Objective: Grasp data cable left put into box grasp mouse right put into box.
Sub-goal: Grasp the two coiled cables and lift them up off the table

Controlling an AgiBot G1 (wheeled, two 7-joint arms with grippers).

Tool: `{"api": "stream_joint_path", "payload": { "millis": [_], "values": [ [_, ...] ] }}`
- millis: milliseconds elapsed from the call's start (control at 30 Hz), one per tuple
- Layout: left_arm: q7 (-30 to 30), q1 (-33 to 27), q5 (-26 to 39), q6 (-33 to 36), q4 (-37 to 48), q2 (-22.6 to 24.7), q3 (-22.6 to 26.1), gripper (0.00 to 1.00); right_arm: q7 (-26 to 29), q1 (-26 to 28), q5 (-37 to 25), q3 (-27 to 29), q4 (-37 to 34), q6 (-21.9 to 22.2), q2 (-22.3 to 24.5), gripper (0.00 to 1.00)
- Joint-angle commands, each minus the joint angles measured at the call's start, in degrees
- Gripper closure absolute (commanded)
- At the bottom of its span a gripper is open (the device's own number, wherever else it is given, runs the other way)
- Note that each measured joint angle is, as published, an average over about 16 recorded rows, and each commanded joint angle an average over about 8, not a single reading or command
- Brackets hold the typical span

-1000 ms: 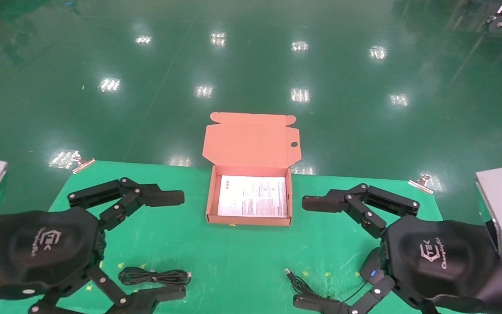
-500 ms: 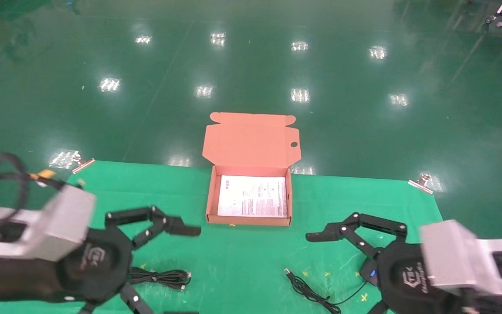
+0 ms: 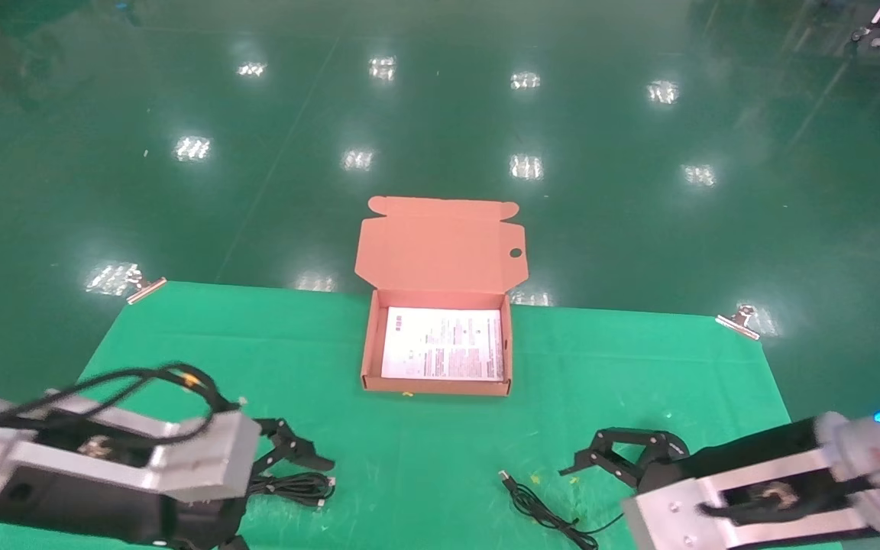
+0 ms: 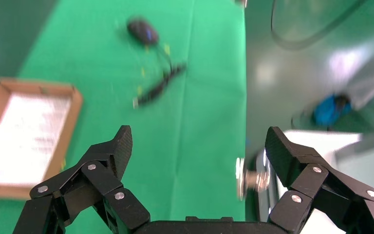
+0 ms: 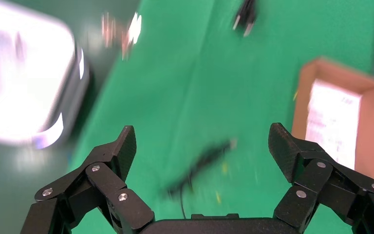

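Both end effectors high above the table's near edge, fingers spread wide.

The left end effector [image 3: 287, 458] hangs high over the cable [image 3: 293, 486], fingers apart, near the table [image 3: 180, 328] front-left. The box [image 3: 367, 355] lies open mid-table with bare green cloth on both sides. The mouse [image 4: 142, 30] sits front-right, its cord [image 3: 543, 510] trailing toward centre, below the right end effector [image 3: 600, 458], also spread open.

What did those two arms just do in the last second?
Both swung down toward the near table edge: the left gripper now over the data cable, the right gripper over where the mouse lay. Jaws open, nothing grasped. Box and cable unmoved.
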Motion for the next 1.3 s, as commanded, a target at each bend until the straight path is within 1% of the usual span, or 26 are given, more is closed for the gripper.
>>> {"api": "stream_joint_path", "payload": {
  "millis": [33,167,300,500,600,700,800,933,1300],
  "values": [
    [0.1,-1.2,1.9,0.1,0.1,0.4,1.8,0.0,-1.4,1.8,-3.4,-2.6,0.1,-0.1,-0.8,0.0],
    [0.7,-4.3,9.3,-0.3,0.5,2.5,7.0,0.0,-4.2,5.2,-11.7,-8.8,0.2,0.6,-3.6,0.0],
    [1.5,-6.3,17.6,-1.3,0.7,4.9,11.5,0.0,-4.7,6.2,-18.0,-13.1,0.2,2.1,-5.9,0.0],
    [2.0,-6.0,28.3,-4.7,2.2,8.3,16.0,0.0,-2.6,4.5,-26.2,-16.7,0.0,6.2,-8.7,0.0],
    [2.3,-5.1,32.4,-7.1,4.5,10.1,17.6,0.0,-0.6,2.9,-29.5,-17.7,-0.3,8.8,-9.8,0.0],
    [2.6,-4.2,35.5,-9.6,7.8,12.4,18.7,0.0,1.6,1.2,-31.5,-18.2,-0.9,10.9,-10.6,0.0],
    [2.9,-3.6,37.6,-12.3,12.3,14.8,19.4,0.0,3.4,-0.1,-32.8,-18.5,-2.4,12.7,-11.6,0.0],
    [3.8,-3.4,38.3,-15.2,19.1,17.6,19.5,0.0,4.2,-0.8,-34.7,-18.8,-5.9,15.1,-13.5,0.0],
    [9.0,-4.9,37.4,-19.0,35.0,23.5,18.9,0.0,3.0,-0.5,-36.7,-19.3,-19.4,20.6,-20.6,0.0]
  ]
}}
